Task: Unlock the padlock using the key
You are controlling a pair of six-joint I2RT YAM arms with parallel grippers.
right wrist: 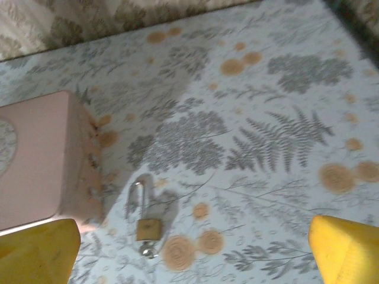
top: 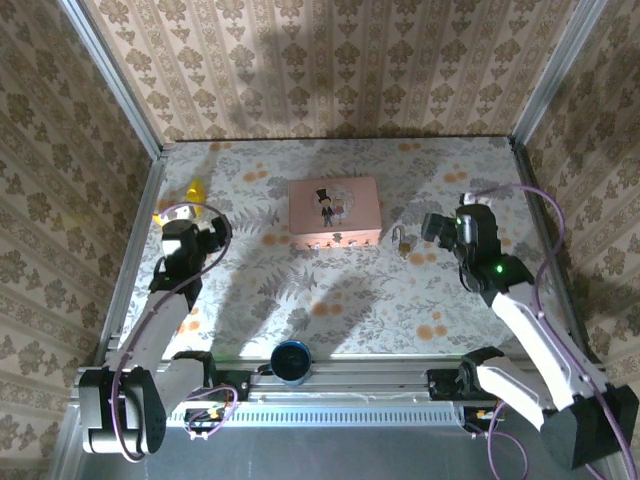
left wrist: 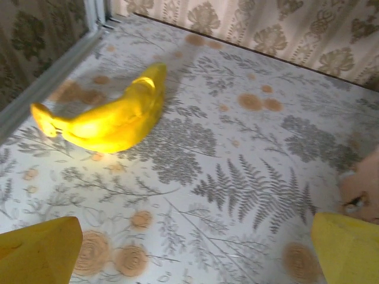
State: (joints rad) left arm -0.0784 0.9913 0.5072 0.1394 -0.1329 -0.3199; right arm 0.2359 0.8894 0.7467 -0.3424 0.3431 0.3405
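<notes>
The right tool (top: 432, 228), fingers spread wide and holding nothing, hovers over the table (top: 300, 290) off the right side of the pink box (top: 335, 210). Between tool and box, the padlock (top: 402, 240) lies flat just beside the box's near right corner, not touching it (in the right wrist view the padlock (right wrist: 148, 228) points its shackle away from the arms). The left tool (top: 207, 226), likewise agape and empty, hangs well to the box's left, with a yellow banana (top: 195, 192) lying beyond it, farther left of the box.
</notes>
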